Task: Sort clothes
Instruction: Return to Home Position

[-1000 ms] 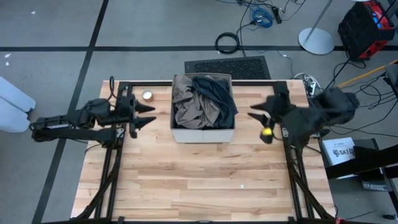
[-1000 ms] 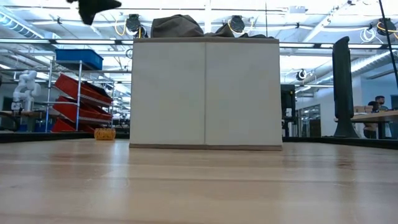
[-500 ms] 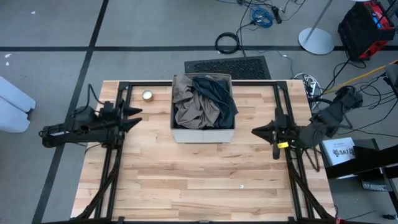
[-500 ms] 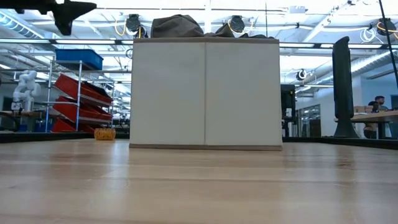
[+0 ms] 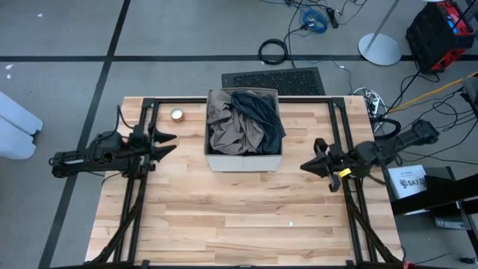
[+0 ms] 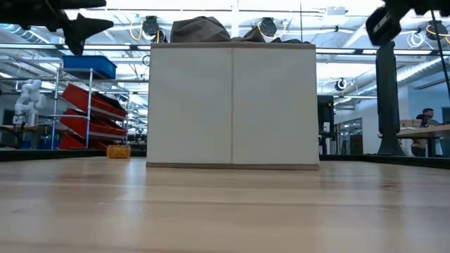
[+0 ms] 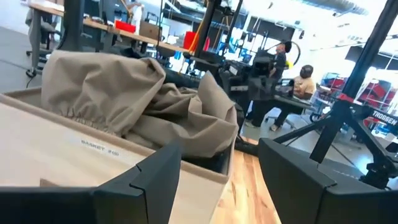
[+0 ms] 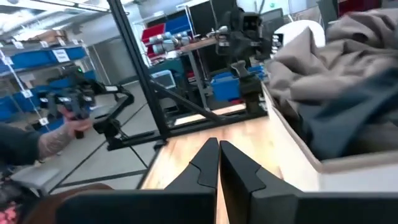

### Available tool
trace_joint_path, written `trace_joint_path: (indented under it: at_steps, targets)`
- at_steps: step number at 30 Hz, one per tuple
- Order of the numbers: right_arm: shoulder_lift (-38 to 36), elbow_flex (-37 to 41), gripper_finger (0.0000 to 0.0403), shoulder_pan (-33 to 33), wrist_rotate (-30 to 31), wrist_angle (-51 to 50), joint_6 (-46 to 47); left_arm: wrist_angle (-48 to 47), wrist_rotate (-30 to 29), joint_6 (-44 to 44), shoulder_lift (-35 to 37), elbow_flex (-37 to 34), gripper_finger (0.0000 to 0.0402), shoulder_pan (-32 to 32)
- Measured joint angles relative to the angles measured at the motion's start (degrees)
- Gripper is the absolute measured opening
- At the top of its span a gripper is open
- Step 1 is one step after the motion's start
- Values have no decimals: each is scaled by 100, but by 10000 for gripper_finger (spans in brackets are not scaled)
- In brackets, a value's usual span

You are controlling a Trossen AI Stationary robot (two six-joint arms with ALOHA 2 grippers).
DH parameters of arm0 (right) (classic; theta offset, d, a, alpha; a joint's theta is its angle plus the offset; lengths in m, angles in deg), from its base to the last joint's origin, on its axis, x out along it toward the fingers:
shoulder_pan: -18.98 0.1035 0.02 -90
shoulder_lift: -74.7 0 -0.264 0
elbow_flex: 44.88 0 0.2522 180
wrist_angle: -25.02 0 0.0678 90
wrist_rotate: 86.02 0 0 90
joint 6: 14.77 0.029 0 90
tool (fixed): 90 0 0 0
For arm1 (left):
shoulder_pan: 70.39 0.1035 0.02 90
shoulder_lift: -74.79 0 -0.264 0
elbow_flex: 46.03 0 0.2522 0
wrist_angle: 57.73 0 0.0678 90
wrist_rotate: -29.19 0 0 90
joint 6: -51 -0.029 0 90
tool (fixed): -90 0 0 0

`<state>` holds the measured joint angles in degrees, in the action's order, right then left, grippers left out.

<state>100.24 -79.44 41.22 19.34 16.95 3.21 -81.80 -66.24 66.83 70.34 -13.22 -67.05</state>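
Note:
The clothes lie heaped in a beige square box (image 5: 244, 161) at the table's far middle: a tan-brown garment (image 5: 226, 127) on the left and a dark slate one (image 5: 265, 119) on the right, both rising above the rim (image 6: 200, 29). My left gripper (image 5: 173, 143) hangs level to the left of the box, open, pointing at it with nothing between its fingers (image 7: 221, 155). My right gripper (image 5: 302, 166) hangs level to the right of the box, shut and holding nothing (image 8: 215, 146).
A small round object (image 5: 177, 114) sits at the far left of the table, beside the box. Black frame rails (image 5: 133, 202) run along both table sides. In the right wrist view a person's hand (image 8: 56, 140) holds a device beyond the table. Bare wood lies in front of the box.
Both arms have sunk. My right gripper has come down a long way beside the box's right wall, turned to level, and closed its fingers. My left gripper has dropped a little beside the box's left wall and stays open. The clothes have not moved.

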Motion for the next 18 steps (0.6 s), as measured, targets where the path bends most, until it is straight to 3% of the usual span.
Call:
trace_joint_path:
  at_steps: [6,11,18]
  targets:
    - [-129,431,0,-535,-299,154,-32,506,33,-429,0,0,224,0]
    - [-129,590,0,-1018,-972,325,84,678,48,-610,0,0,224,0]
    - [-129,942,0,-1513,-1120,313,355,621,50,-612,0,0,224,0]
